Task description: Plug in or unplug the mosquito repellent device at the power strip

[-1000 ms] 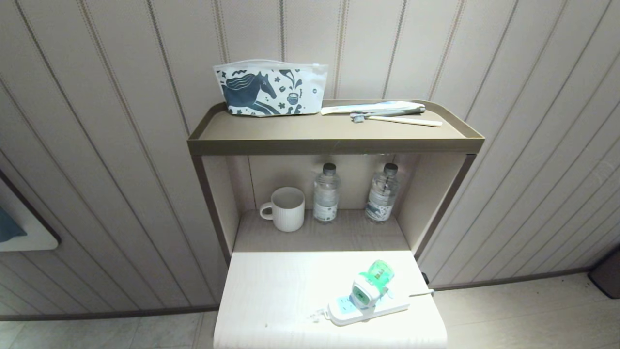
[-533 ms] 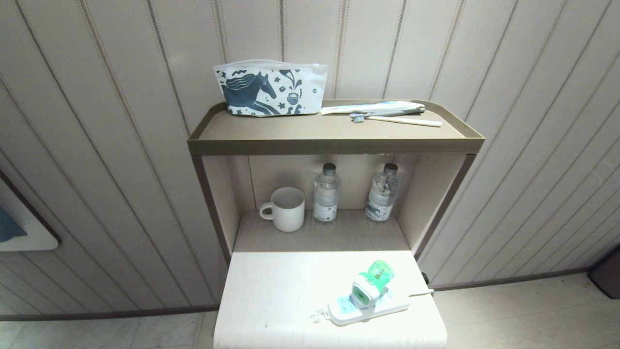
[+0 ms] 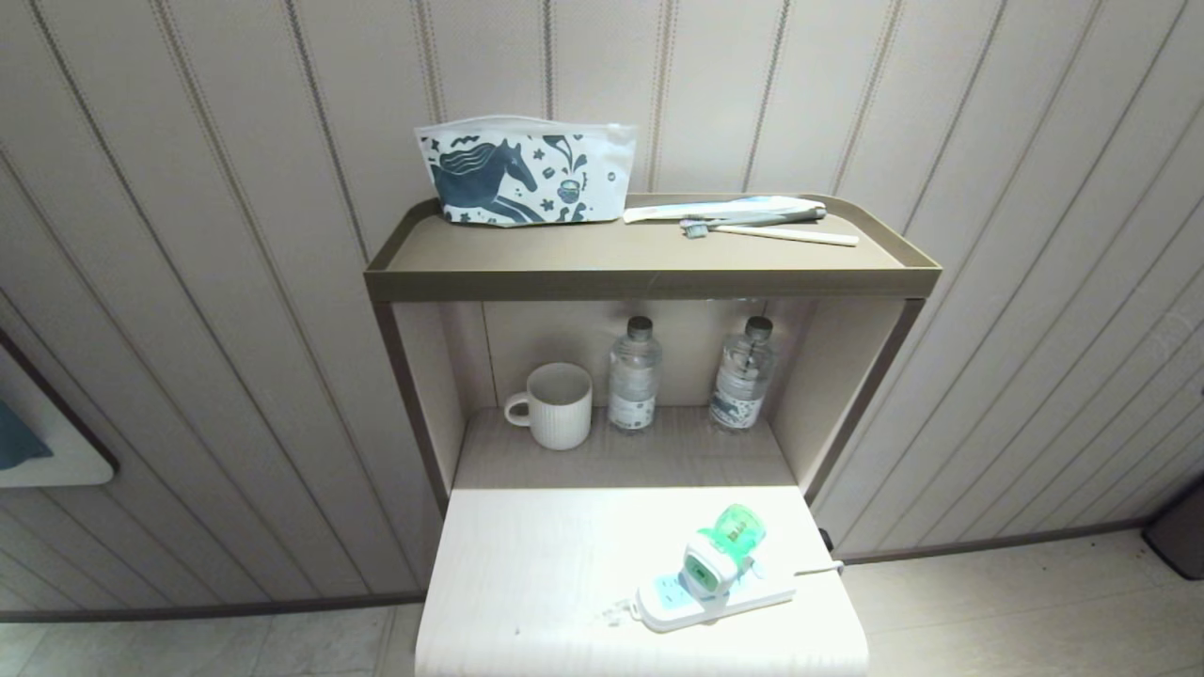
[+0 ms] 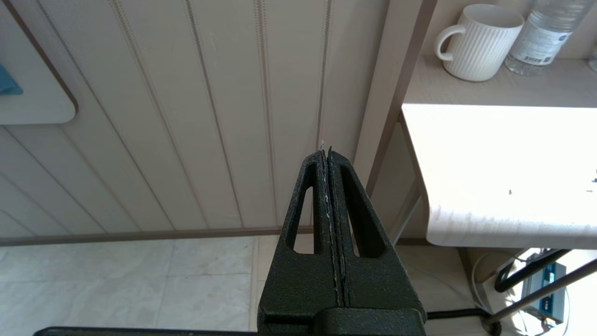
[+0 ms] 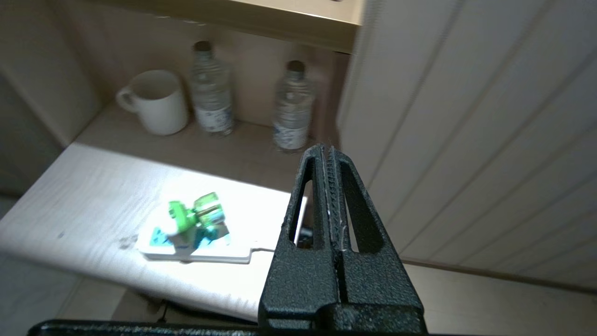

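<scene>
So from the head cam I'm looking at a little bedside-type unit against a panelled wall. The power strip (image 3: 710, 600) is lying flat on the bright white lower top (image 3: 527, 564), near its front right corner, with its thin white cord (image 3: 816, 569) running off toward the right edge. The mosquito repellent device (image 3: 720, 555) is sitting on the strip, plugged into it as far as I can tell, green bottle end tipped up and back toward the wall.

Neither arm shows up in the head view. On the right wrist cam, the right gripper (image 5: 327, 151) has its fingers pressed together with nothing between them, and it's hanging off to the right of the table, above and clear of the strip, not touching anything. That view is a bit smeared, but the device and strip are both visible there too.

Left gripper (image 4: 325, 151) is also pinched closed and empty, parked off the left side of the unit, pointing at the wall panels.

Back in the niche: a white ribbed mug (image 3: 555, 404) and two water bottles (image 3: 633, 374). Top shelf has a horse-print pouch (image 3: 522, 171) and a toothbrush (image 3: 767, 230).
</scene>
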